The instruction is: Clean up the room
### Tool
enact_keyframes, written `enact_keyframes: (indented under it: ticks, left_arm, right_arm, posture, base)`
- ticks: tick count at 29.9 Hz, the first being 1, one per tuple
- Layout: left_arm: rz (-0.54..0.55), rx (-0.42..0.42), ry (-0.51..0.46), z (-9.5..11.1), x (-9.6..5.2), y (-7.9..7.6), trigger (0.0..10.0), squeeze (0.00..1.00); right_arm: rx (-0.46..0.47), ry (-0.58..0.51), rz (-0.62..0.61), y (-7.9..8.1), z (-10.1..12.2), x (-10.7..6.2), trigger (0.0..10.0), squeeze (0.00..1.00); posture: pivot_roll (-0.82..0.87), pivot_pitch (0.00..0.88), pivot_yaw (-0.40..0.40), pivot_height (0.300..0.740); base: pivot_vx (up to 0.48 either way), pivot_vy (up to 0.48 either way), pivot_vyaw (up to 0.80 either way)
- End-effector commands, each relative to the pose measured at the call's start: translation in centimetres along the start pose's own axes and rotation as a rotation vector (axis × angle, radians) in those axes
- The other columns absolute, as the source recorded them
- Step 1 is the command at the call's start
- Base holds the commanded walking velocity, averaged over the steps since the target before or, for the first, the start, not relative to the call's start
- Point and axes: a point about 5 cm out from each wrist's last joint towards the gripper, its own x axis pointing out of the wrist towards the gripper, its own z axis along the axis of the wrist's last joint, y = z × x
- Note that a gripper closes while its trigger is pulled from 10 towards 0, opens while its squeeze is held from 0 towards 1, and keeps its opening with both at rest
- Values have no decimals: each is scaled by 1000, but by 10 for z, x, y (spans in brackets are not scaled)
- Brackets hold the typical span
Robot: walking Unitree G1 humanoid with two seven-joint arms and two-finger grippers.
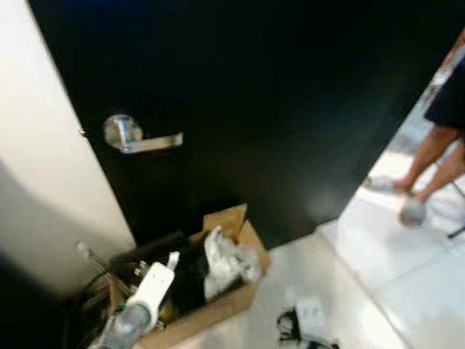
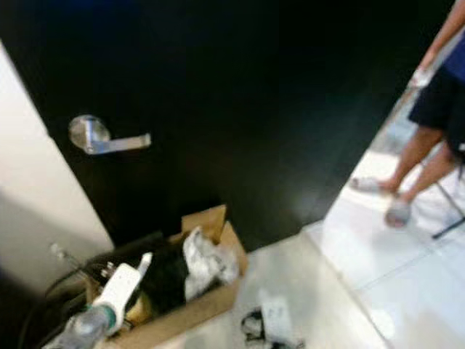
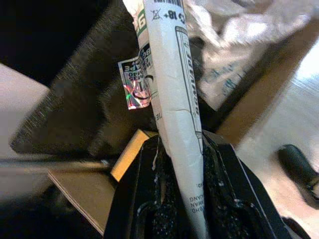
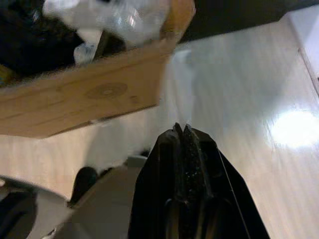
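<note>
- Left gripper (image 3: 177, 149): my two black fingers are clamped on the narrow end of a white tube (image 3: 172, 89) with printed labelling. I grip it at the tail so that the long body points ahead, over the box.
- White tube, head views: lower left of the frame (image 1: 154, 285), held above the box; my judgement is that it is being carried there to be dropped in as rubbish.
- Cardboard box (image 1: 225, 305): lower left of the frame, on the floor at the foot of the black door (image 1: 276, 102), flaps up, serving as the collecting bin.
- Box contents: crumpled clear plastic (image 1: 225, 263) at its right end, something dark beside it, blurred.
- My left arm: bottom left, at the box's near edge.
- Right gripper (image 4: 183, 144): fingers pressed together, holding nothing, hanging over the pale floor just beside the box wall.
- Right gripper, head views: bottom centre, above the floor.
- Person's legs (image 1: 429, 163): upper right, well apart.
</note>
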Motion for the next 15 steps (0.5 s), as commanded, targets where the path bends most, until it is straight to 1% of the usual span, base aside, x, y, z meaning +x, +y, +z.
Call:
enact_keyframes:
  ticks: [1,4,15]
  left_arm:
    - [-11,0,23,-6,-1,-3,10000,0]
    - [-11,0,23,-6,-1,-3,10000,0]
    - [-8,-27,52,-10,-2,-2,10000,0]
  right_arm:
    - [-6,11,-16,-6,-2,-1,10000,0]
    - [-6,11,-16,-6,-2,-1,10000,0]
    - [-7,12,-21,-7,-4,-2,10000,0]
  posture:
    - [-55,5,96,740]
    - [-55,5,96,740]
    - [-56,8,95,740]
  base:
    - [375,0,0]
    - [375,0,0]
    - [0,0,0]
